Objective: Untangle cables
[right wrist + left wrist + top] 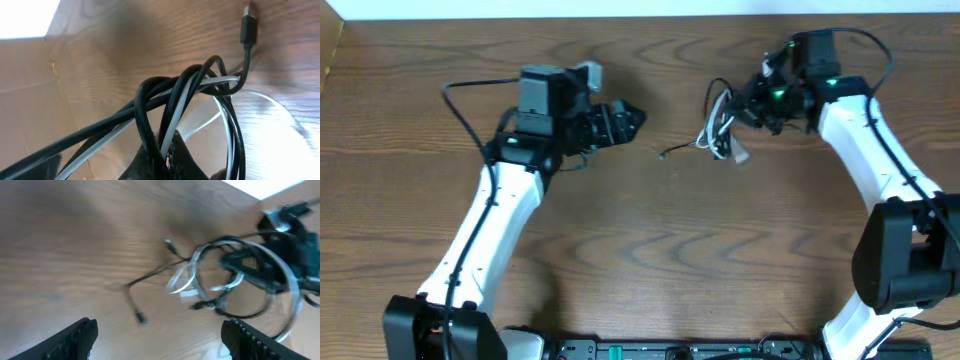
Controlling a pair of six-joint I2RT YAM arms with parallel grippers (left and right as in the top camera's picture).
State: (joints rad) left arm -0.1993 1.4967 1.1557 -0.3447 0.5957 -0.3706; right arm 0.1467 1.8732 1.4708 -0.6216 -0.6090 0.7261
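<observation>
Black and white cables (719, 128) tangled, right pincer (752, 110) gripping

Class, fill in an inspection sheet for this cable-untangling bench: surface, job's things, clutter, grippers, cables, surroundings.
Surface: wooden table, bare brown grain.
Job's things: tangle of black cable and white cable, looped through each other. One black plug end hangs above the table toward the left arm.
Clutter: nothing seen.
Grippers: left gripper is open and holds nothing, facing the tangle but short of it. Right gripper is shut on the tangle.
Cables: thick black arm wires run along the arms.
Surroundings: pale strip beyond the table's far edge.
</observation>
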